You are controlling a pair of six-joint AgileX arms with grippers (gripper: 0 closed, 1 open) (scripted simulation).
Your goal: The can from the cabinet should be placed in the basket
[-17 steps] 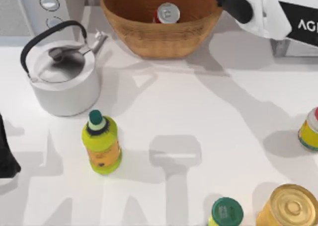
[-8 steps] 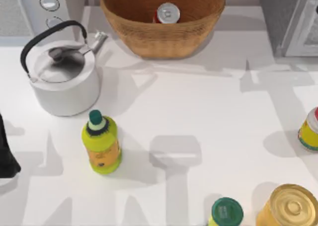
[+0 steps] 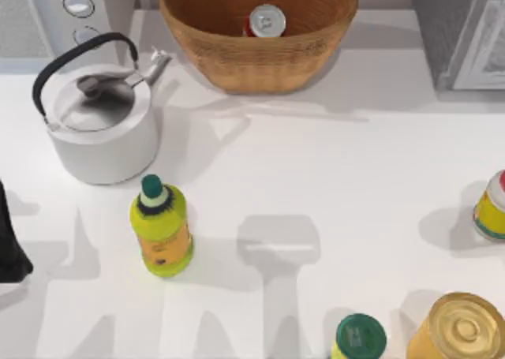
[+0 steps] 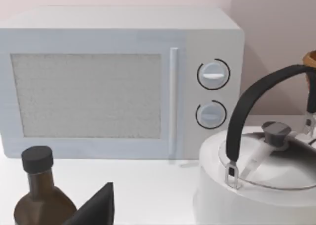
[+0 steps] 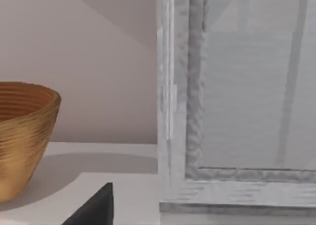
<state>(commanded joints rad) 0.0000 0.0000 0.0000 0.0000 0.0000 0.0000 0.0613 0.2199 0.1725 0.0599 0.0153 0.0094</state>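
The small red can (image 3: 266, 21) with its silver top stands inside the tan wicker basket (image 3: 237, 59) at the back middle of the table. The basket's wall (image 5: 22, 136) also appears in the right wrist view, beside the grey cabinet (image 5: 237, 111) with its white-framed door. In the top view the cabinet (image 3: 461, 31) is at the back right corner. A dark part of my left arm (image 3: 9, 248) sits at the left edge of the table. A dark tip of my left gripper (image 4: 94, 207) is in the left wrist view, and one of my right gripper (image 5: 94, 207) is near the cabinet.
A white kettle (image 3: 99, 126) with a black handle stands at the left, before a white microwave (image 4: 118, 81). A yellow bottle with a green cap (image 3: 162, 233) stands front left. A gold-lidded can (image 3: 461, 331), a green-capped bottle (image 3: 360, 337) and another container (image 3: 493, 205) crowd the front right.
My right arm, over the basket's right rim a second ago, has drawn away to the right and left the top view. The can stays in the basket.
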